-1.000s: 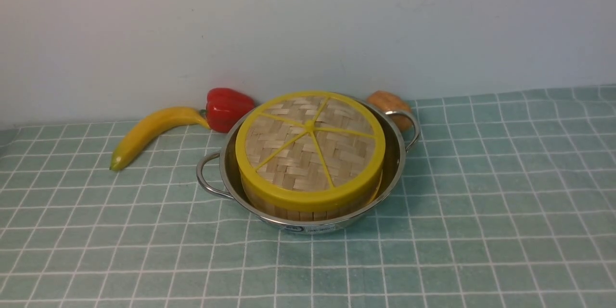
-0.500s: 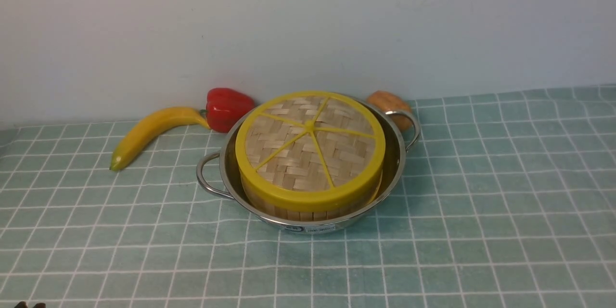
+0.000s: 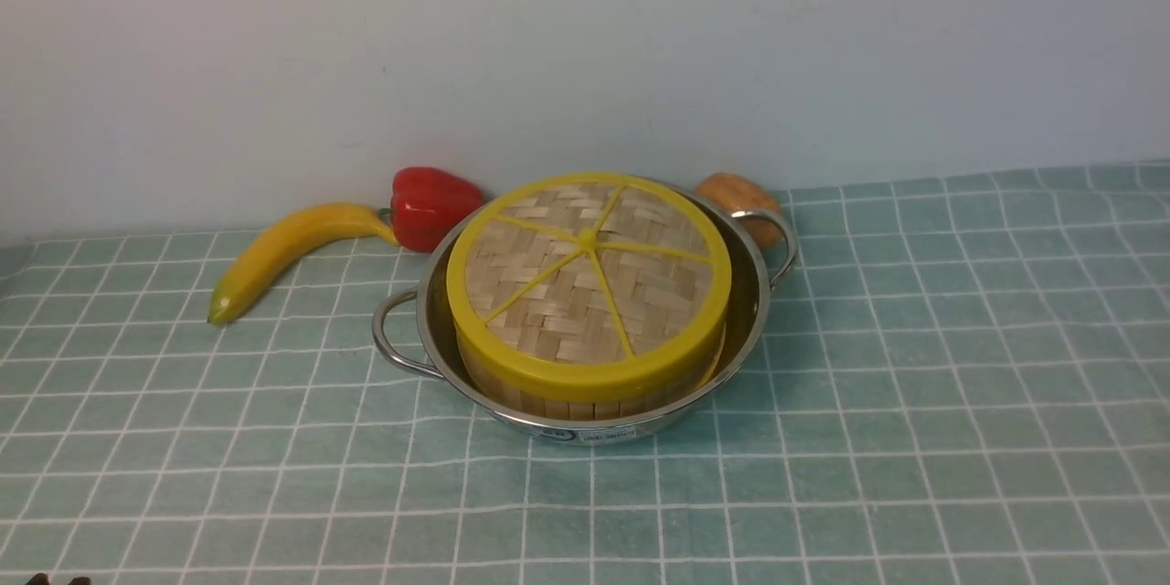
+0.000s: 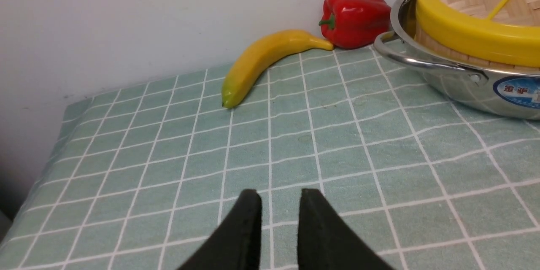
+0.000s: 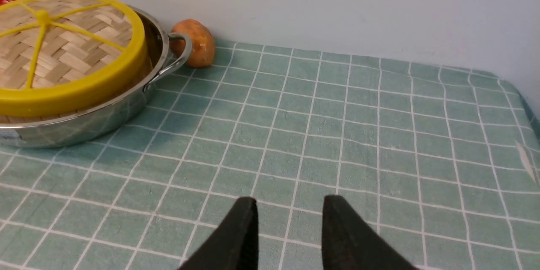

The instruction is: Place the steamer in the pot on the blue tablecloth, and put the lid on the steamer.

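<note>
Pale, plain wall point(image 3: 585, 46) rises behind the table in the front view, and the blue tablecloth point(image 3: 914, 366) with its grid of thin white lines spreads up to it. On the cloth stands the shiny metal pot point(image 3: 640, 425), its two loop handles sticking out to either side. I see the steamer point(image 3: 567, 407) sitting down inside the pot, with the lid point(image 3: 590, 283) lying over its top, woven side up, yellow spokes meeting at the middle. Left of the pot a red pepper point(image 3: 434, 210) rests close by, and the thin end of a banana point(image 3: 283, 251) reaches toward the pepper's stem. A brown, lumpy thing point(image 3: 739, 201) lies behind the pot's right handle. At the lower left corner of this view only a small dark bit shows, too little to make out. Through my left wrist view, my left gripper point(image 4: 278, 206) has its two dark, blurred fingers standing apart with a gap between them, holding nothing, over the cloth; the pot, pepper and banana are well apart from them. Through my right wrist view, my right gripper point(image 5: 290, 211) also has its fingers apart, the gap somewhat wider, with bare cloth seen between them and nothing held; the pot, steamer and lid are well away from the fingertips.
</note>
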Controlling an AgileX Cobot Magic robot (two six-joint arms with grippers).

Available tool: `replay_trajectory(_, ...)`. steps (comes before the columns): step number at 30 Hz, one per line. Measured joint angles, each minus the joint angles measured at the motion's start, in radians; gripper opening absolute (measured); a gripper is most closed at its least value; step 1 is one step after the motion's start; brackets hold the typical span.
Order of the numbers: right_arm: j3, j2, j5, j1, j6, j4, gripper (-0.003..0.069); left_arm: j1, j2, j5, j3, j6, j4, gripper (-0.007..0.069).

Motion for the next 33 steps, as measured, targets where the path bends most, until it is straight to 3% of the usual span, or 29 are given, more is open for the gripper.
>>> replay_trajectory(5, 0.051, -0.01, -0.142, -0.209, 0.003, -0.004, 0.024, 0.0, 0.0, 0.0, 0.0, 0.0, 0.0, 0.0139)
replay_trajectory(10, 0.243, -0.068, -0.455, -0.388, 0.027, 0.037, 0.024, 0.0, 0.0, 0.0, 0.0, 0.0, 0.0, 0.0147)
replay_trajectory(16, 0.473, -0.192, -0.671, -0.462, 0.038, 0.151, 0.024, 0.0, 0.001, 0.0, 0.0, 0.0, 0.0, 0.0155)
replay_trajectory(23, 0.533, -0.198, -0.691, -0.474, 0.054, 0.229, 0.024, 0.0, 0.0, -0.001, 0.0, 0.0, -0.001, 0.0167)
replay_trajectory(33, 0.533, -0.198, -0.64, -0.474, 0.057, 0.25, 0.024, 0.0, 0.0, -0.001, 0.0, 0.001, -0.001, 0.0181)
